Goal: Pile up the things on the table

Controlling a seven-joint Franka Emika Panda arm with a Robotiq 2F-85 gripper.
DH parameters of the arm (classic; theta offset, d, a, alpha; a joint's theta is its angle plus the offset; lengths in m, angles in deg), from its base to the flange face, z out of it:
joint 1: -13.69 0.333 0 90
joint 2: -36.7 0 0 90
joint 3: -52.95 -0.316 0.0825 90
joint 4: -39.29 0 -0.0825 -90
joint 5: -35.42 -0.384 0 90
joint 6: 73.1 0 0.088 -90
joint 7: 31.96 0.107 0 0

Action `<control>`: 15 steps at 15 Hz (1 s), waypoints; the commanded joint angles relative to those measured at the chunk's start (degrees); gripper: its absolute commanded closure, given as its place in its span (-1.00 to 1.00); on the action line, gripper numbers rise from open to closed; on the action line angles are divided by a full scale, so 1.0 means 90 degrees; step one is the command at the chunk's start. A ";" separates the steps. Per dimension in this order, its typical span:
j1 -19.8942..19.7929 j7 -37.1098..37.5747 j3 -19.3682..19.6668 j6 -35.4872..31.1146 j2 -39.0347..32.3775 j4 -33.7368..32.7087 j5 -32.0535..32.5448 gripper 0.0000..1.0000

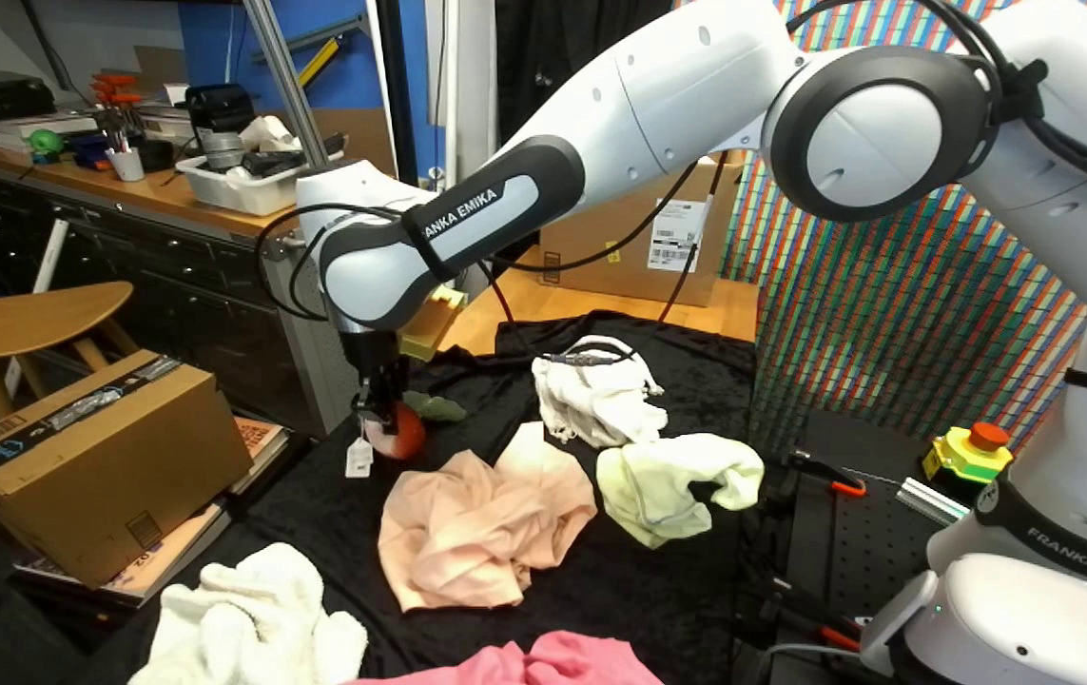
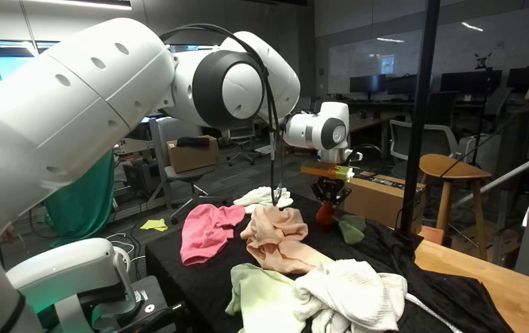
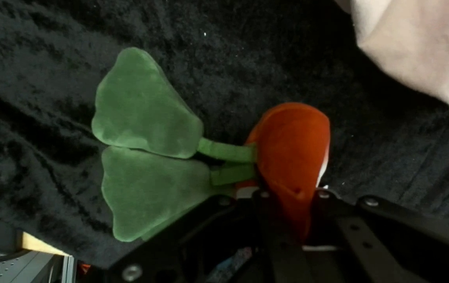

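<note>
The black two-jaw gripper (image 3: 293, 196) has its jaws narrowed around the soft red-orange plush toy (image 3: 293, 137) and holds it by the body. The two green fabric leaves (image 3: 145, 114) of this toy seem to lie on the wide black table (image 1: 657, 595). Near them I see the crumpled peach cloth (image 1: 486, 533), and near this the hot pink cloth (image 2: 206, 233). The pale yellow-green cloth (image 2: 264, 296) and the textured white cloth (image 2: 352, 291) appear to touch; the fluffy white cloth (image 1: 253, 618) lies well apart from them.
</note>
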 commanded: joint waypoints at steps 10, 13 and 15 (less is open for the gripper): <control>-0.0052 0.0094 0.0020 0.0497 0.2736 0.2570 0.0051 0.85; -0.0121 0.0071 -0.0020 0.0736 0.3560 0.3500 -0.0016 0.85; -0.0178 0.0125 -0.0022 0.0817 0.4094 0.4159 -0.0074 0.85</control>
